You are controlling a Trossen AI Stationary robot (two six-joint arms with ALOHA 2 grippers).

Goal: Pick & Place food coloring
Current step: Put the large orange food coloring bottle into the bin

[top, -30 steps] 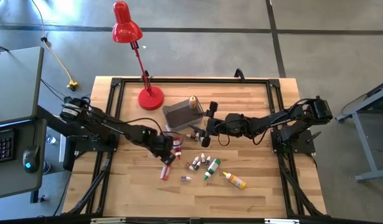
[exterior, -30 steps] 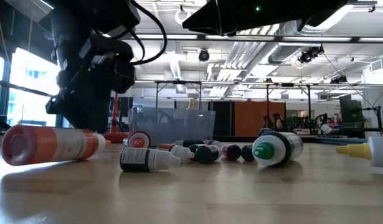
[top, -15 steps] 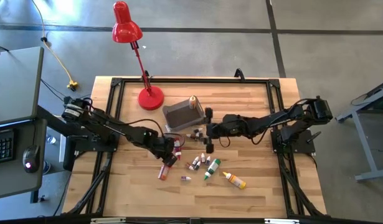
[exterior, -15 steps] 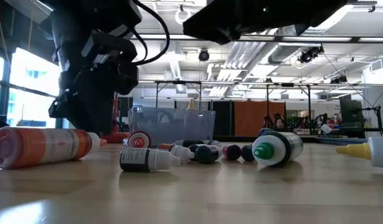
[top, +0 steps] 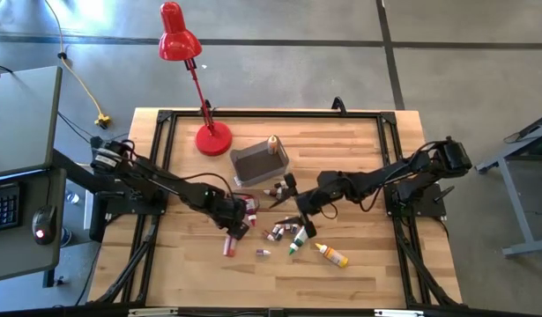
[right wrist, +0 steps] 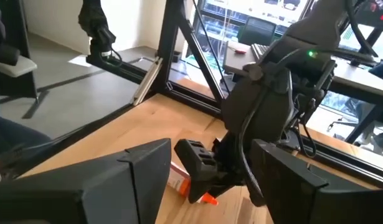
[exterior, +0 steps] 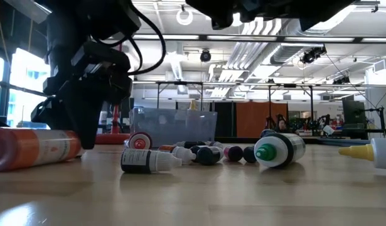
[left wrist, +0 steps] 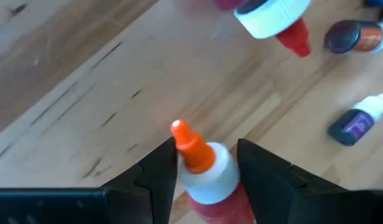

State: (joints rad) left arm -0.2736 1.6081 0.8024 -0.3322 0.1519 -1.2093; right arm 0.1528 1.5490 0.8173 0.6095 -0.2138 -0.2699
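Observation:
A red-orange food coloring bottle (top: 228, 246) with a white cap and an orange tip lies on its side on the table, left of centre. My left gripper (left wrist: 207, 146) stands over its cap end (exterior: 86, 138), part open. Several more bottles lie scattered at mid-table: a green-capped one (top: 299, 238), a yellow one (top: 332, 255), and small dark ones (top: 275, 231). My right gripper (top: 291, 202) hovers open above them, touching nothing, and faces my left gripper (right wrist: 210, 168). My left gripper has the bottle's white cap (left wrist: 223, 177) between its two fingers, one on each side, with the orange tip sticking out past them. The fingers (left wrist: 160, 171) come steeply down from above. The bottle's body (exterior: 29, 147) lies flat on the table.
A grey translucent bin (top: 257, 163) stands behind the bottles with one bottle (top: 273, 143) upright in it. A red desk lamp (top: 213, 138) stands at the far left. Bare wood lies along the table's near edge.
My left gripper has sunk slightly over the red-orange bottle's cap. The bottle has slid a little toward the table's left and swung, its base going toward the near edge. My right gripper has left the bin, moved toward the near edge and turned toward my left gripper, staying open.

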